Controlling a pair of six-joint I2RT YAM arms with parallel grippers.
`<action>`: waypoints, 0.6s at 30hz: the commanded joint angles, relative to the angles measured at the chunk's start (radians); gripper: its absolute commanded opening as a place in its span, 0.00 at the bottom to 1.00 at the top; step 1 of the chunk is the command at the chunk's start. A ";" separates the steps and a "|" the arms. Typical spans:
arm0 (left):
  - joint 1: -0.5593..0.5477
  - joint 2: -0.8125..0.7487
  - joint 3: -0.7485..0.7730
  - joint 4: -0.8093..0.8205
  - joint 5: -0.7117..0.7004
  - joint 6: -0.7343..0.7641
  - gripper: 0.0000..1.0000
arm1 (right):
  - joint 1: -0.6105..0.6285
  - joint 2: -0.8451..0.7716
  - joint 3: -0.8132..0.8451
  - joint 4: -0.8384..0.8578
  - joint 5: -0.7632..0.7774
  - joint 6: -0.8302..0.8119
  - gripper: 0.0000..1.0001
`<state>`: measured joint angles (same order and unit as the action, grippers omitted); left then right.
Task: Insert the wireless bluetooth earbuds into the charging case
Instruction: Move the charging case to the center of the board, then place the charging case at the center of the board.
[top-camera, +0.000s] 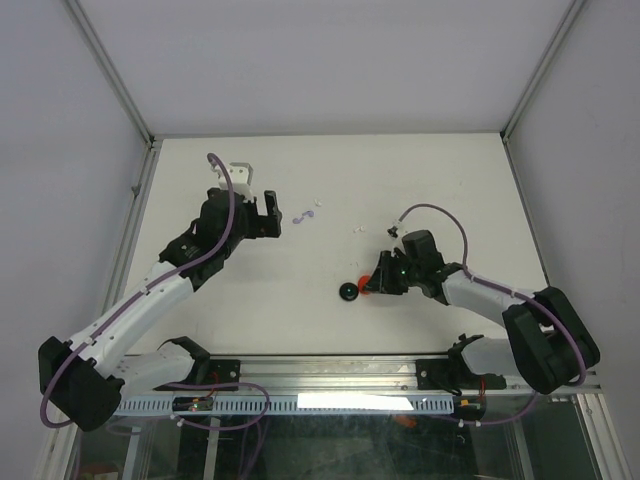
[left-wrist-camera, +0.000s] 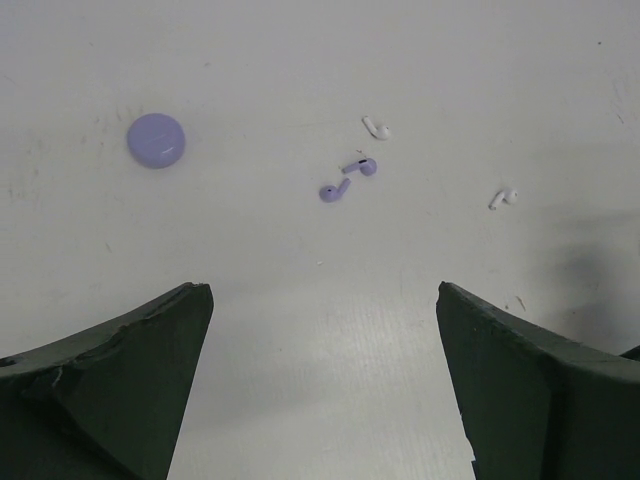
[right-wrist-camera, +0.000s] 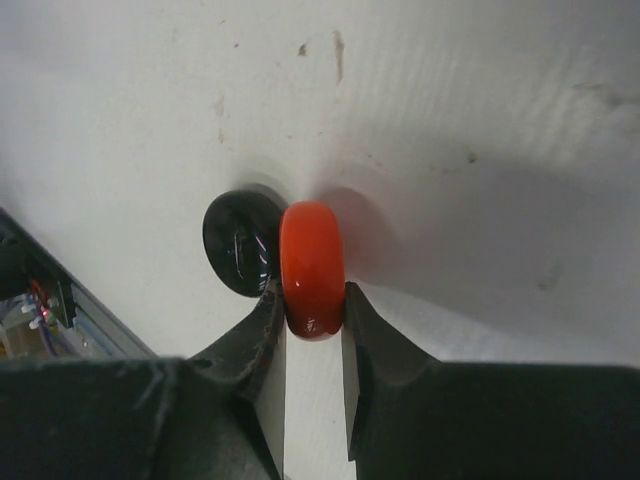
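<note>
At the left of the overhead view, our left end effector (left-wrist-camera: 322, 298) hangs over the bench (left-wrist-camera: 300, 60) with its jaws spread wide and nothing between them. In its wrist view the lavender case (left-wrist-camera: 155, 140) lies flat in the upper left and looks closed. Nearer the centre, the two lavender earbuds (left-wrist-camera: 335, 190) lie close together on the bare surface. The white earbuds (left-wrist-camera: 376, 127) are scattered further right, one just above the lavender pair and one well apart from it. None of the buds we can see is in a case yet. We cannot find any red or black buds in these views. Moving right in the overhead view, the black case (right-wrist-camera: 240, 245) lies on the bench just beside the red case (right-wrist-camera: 313, 268); we cannot tell whether the two touch. The right end effector (right-wrist-camera: 313, 312) is clamped on the red case, holding it on edge between both fingers. We judge the task to be at an early step, with the left arm waiting high and tilted while the right arm works on the red case. The next move is for the right gripper to open and let go of the red case. The matching case must also be opened before anything goes in.
</note>
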<state>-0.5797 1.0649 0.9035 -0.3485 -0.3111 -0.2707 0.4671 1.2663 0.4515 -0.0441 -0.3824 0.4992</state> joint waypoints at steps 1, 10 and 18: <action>0.022 -0.045 -0.014 0.062 0.015 0.022 0.99 | 0.042 0.019 0.035 0.048 -0.070 0.056 0.14; 0.032 -0.053 -0.021 0.063 0.033 0.021 0.99 | 0.044 -0.042 0.075 -0.106 0.063 0.000 0.43; 0.036 -0.065 -0.027 0.067 0.029 0.014 0.99 | 0.030 -0.140 0.132 -0.263 0.207 -0.069 0.67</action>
<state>-0.5591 1.0344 0.8833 -0.3401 -0.2867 -0.2703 0.5060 1.2041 0.5179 -0.2260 -0.2771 0.4797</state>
